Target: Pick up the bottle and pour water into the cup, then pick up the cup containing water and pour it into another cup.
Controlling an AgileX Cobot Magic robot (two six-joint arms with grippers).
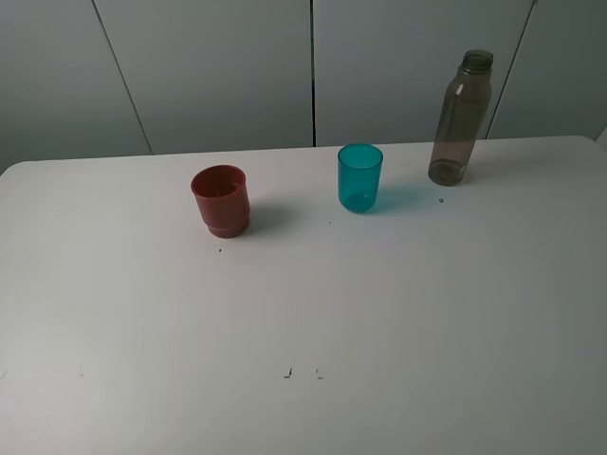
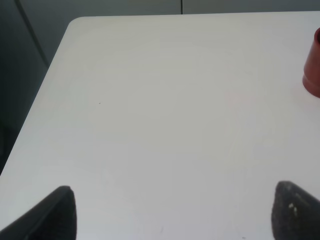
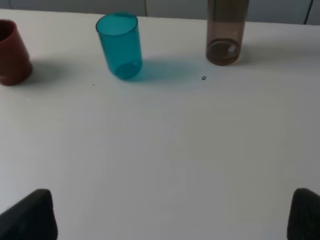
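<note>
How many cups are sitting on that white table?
2. The red cup stands left of center, and the teal cup stands near the middle, between the red one and the tall bottle. All stand upright and apart. Nothing looks hidden.

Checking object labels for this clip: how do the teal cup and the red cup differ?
The teal cup is see-through; the red cup is opaque. The teal cup has straight, smooth sides, while the red cup steps in to a narrower base. The teal cup looks slightly taller and slimmer, the red cup squatter. Both stand upright and untouched on the white table.
</note>
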